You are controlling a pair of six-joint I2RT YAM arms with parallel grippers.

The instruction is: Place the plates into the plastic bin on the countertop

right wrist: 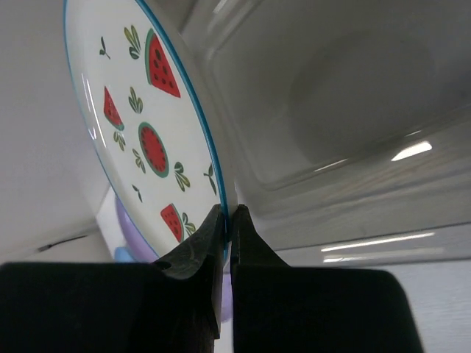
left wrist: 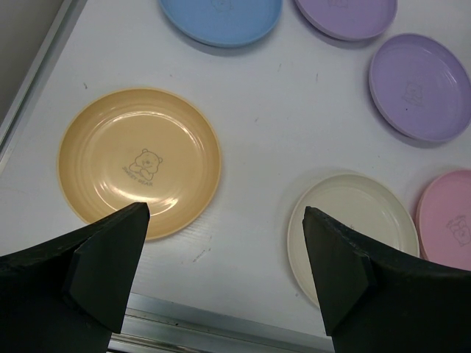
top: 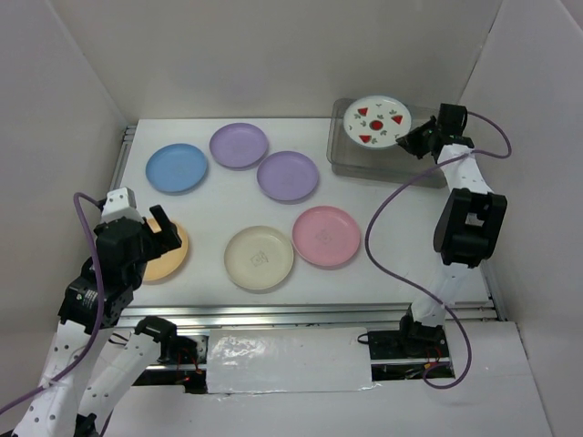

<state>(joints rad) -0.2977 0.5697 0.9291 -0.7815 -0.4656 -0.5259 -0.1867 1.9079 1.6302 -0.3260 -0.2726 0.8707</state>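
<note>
Overhead view of a white countertop (top: 209, 205) with white walls around it. At 1 o'clock sits a clear plastic bin (top: 340, 157). A white watermelon plate (top: 378, 121) is over the bin, and the right gripper (top: 414, 141) meets its rim at the plate's 4 o'clock edge. Six more plates lie flat: a blue plate (top: 178, 168) at 10 o'clock, a lavender plate (top: 239, 145) at 11, a second lavender plate (top: 288, 176) near the centre, a pink plate (top: 326, 236) at 5, a cream plate (top: 259, 258) at 7, and an orange-tan plate (top: 176, 258) at 8. The left gripper (top: 159, 228) hangs over this last plate, partly hiding it.
</note>
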